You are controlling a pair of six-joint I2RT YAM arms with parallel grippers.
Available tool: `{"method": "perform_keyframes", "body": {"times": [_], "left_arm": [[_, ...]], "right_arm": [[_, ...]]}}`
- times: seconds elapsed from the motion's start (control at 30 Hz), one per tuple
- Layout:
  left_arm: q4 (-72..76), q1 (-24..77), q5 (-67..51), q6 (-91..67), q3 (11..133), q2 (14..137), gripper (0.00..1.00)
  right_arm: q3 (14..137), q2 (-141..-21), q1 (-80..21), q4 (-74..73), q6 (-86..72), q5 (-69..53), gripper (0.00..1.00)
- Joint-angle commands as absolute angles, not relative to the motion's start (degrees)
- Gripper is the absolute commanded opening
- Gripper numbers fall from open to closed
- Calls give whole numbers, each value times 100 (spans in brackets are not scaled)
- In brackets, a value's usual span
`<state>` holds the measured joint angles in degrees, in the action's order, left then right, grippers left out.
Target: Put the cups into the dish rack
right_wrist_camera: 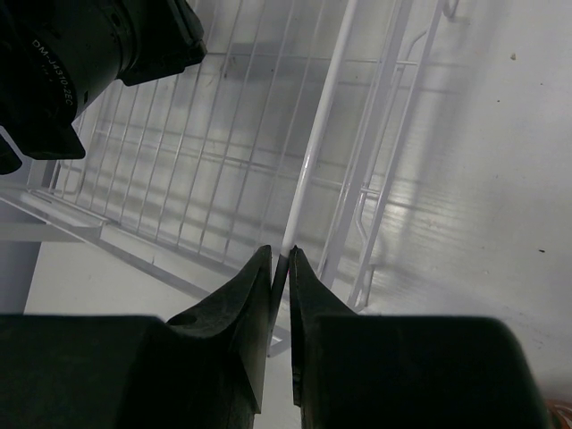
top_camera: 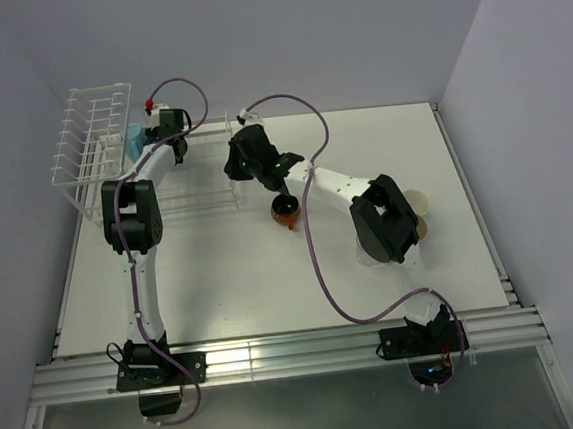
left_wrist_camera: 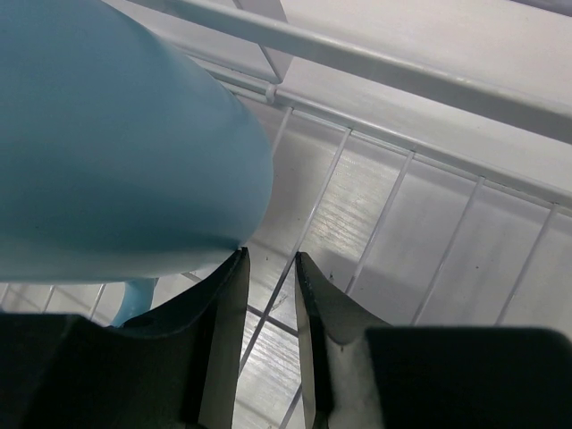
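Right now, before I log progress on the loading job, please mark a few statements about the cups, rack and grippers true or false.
1. A light blue mug is inside the dish rack, beside the left gripper. True.
2. The dark red-orange cup is in the rack. False: it stands on the table, outside the rack.
3. The left gripper holds a cup. False: its fingers are apart, with only rack wires showing between them.
4. The right gripper is at the rack's wires. True.

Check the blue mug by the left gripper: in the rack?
In. Light blue mug lies inside the rim of the dish rack, wire floor beneath.
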<state>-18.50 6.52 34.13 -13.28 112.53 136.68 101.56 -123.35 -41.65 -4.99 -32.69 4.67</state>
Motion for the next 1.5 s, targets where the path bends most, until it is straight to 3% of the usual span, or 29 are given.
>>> {"method": "perform_keyframes", "body": {"times": [0.0, 1.47], "left_arm": [[-1854, 545, 3683, -1406, 11531, 13614, 34], [-1785, 589, 3814, -1565, 11295, 13404, 49]], "right_arm": [[9967, -12208, -4061, -501, -3050, 589, 15], [9598, -11900, -3955, -439, -2953, 571, 14]]}}
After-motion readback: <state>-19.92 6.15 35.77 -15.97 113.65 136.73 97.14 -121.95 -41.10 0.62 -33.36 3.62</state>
